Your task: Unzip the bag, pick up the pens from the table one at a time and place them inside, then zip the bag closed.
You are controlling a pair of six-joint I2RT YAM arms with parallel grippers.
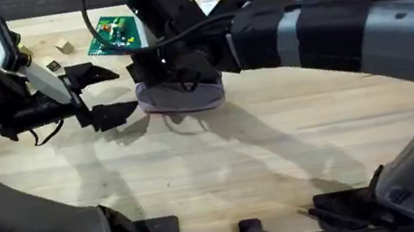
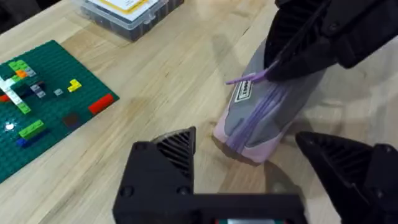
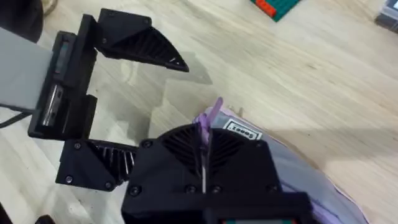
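Nearest you in the overhead view, the lower band of the pale joined-plank wooden table (image 1: 227,188) lies bare between the two arm bases.

Mid-frame, slightly left of centre, sits the soft lilac-purple pencil pouch with a grey side panel (image 1: 183,96). Your right gripper (image 1: 171,70) is down on top of it. In the right wrist view its fingers are closed together on the thin purple zip-pull tab (image 3: 212,113), which stands up between them. In the left wrist view that tab sticks out from the right gripper's fingertips, by the small label.

Your left gripper (image 1: 97,94) hangs just left of the pouch, jaws wide apart, holding nothing, not touching the fabric.

Upper left of centre lies a green brick baseplate with coloured bricks (image 1: 115,32).

Judgement: the zip looks shut along its visible length, so unzipping is only beginning. No pen is identifiable, so I cannot tell whether loading has begun; the final zipping remains.
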